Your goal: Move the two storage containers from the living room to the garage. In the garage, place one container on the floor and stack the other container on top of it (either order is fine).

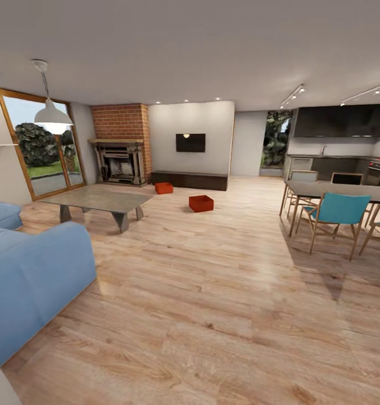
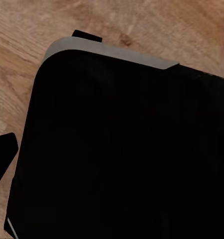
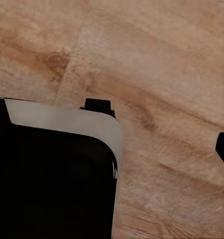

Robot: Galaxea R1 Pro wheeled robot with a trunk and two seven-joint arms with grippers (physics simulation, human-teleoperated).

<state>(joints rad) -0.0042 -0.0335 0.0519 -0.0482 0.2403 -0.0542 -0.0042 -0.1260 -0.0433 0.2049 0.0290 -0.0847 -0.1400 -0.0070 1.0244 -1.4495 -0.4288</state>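
Across the living room's light wood plank floor [image 1: 212, 315], the two storage containers sit far from the robot, both open-topped and orange-red: the nearer container [image 1: 201, 203] rests alone on the planks in the open, and the farther container [image 1: 164, 188] lies just in front of the long dark low bench [image 1: 190, 180], well apart from the first. Above the bench a black TV [image 1: 190, 142] hangs on the white wall, and beside it stands the ornate fireplace [image 1: 120, 162] under the red brick chimney [image 1: 120, 121]. A grey low table [image 1: 97, 199] and a blue sofa [image 1: 32, 281] lie on the left of the way, while a dining table [image 1: 347, 192] with teal chairs [image 1: 336, 212] stands on the right; the stretch of floor straight ahead to the nearer container is open. A white pendant lamp [image 1: 52, 115] hangs near the glass door [image 1: 41, 146]. No writing can be read anywhere. The wrist views look down on the planks and a black, grey-edged part of the robot's body [image 2: 122, 149], with only dark finger tips at the edges, so whether either gripper's jaws are spread or closed cannot be told.
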